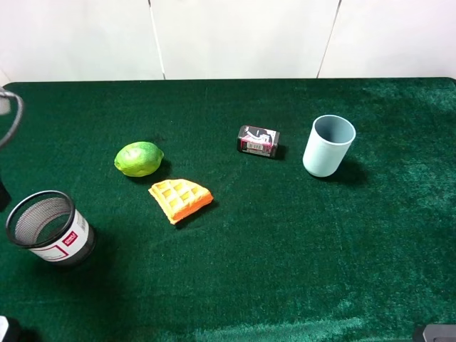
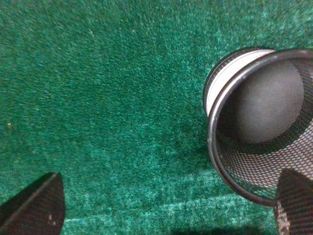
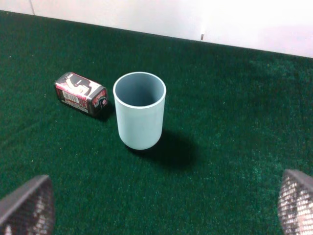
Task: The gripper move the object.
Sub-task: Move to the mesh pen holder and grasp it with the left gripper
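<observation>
Desk (image 1: 285, 271): covered in dark green cloth, with a white wall behind it.

Far left, near the front edge: the black mesh cup (image 1: 50, 228) stands upright with its mouth open. A white label with a red mark wraps its lower wall. Nothing holds it.

Left gripper (image 2: 164, 210): the jaws are spread wide and nothing is clasped between them. Bare cloth fills most of the gap. The black mesh cup (image 2: 259, 122) sits close to one finger (image 2: 296, 203), and that fingertip overlaps the rim in the wrist view (contact cannot be confirmed).

Left of centre: a green lime (image 1: 139, 158) rests on the cloth. Just in front of it and slightly to the right lies an orange waffle piece (image 1: 180, 200). The two are near each other but apart.

Centre, further back: a small red, black and white can (image 1: 258, 141) lies on its side.

Right of centre: a plain light-blue cup (image 1: 328, 145) stands upright and empty, beside the can but not touching it. The right wrist view confirms the gap between the can (image 3: 80, 93) and the light-blue cup (image 3: 140, 110).

Right gripper (image 3: 161, 208): the jaws stand wide apart and hold nothing. Only the two fingertips (image 3: 27, 205) show (at the picture's lower corners), well short of the light-blue cup.
</observation>
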`<act>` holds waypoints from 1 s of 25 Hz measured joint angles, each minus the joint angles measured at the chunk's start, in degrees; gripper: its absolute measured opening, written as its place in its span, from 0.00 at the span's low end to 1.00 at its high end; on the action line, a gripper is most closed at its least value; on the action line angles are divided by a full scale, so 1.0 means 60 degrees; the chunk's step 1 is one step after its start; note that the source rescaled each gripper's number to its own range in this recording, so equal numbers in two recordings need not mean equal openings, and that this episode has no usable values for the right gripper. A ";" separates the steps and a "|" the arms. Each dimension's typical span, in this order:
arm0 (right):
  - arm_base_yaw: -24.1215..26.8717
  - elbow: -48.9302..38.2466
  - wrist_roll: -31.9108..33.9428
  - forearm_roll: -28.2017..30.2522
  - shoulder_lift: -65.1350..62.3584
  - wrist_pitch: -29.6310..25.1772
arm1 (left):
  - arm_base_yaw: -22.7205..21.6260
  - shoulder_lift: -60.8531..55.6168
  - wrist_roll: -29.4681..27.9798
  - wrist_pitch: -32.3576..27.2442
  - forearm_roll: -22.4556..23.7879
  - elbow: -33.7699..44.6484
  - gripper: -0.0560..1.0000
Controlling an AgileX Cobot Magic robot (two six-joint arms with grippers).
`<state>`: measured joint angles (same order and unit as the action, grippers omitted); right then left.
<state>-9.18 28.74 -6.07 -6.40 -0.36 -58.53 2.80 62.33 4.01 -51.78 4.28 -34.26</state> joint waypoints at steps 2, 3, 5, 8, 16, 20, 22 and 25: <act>0.0000 0.0000 0.0000 0.0000 0.0000 0.0000 | 0.0000 0.0210 0.0000 0.0272 0.0000 0.0206 0.76; 0.0000 0.0000 0.0000 0.0000 0.0000 0.0000 | 0.0000 0.0265 -0.0001 0.0387 0.0000 0.0315 0.76; 0.0000 0.0000 0.0000 0.0000 0.0000 0.0000 | 0.0000 0.0346 -0.0022 0.0608 0.0000 0.0507 0.76; 0.0000 0.0000 0.0000 0.0000 0.0000 0.0000 | 0.0000 0.0416 -0.0021 0.1102 0.0008 0.0871 0.76; 0.0000 0.0000 0.0000 0.0000 0.0000 0.0000 | 0.0000 0.0424 -0.0208 0.2615 0.0008 0.1699 0.76; 0.0000 0.0000 0.0000 0.0000 0.0000 0.0000 | 0.0000 0.0424 -0.0500 0.3311 0.0008 0.1894 0.76; 0.0000 0.0000 0.0000 0.0000 0.0000 0.0000 | 0.0000 0.0445 -0.0753 0.3532 0.0008 0.1936 0.76; 0.0000 0.0000 0.0000 0.0000 0.0000 0.0000 | 0.0000 0.0787 -0.1089 0.3719 -0.0160 0.1936 0.76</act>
<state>-9.18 28.74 -6.07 -6.40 -0.36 -58.53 2.80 67.06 -2.52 -29.46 3.32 -22.65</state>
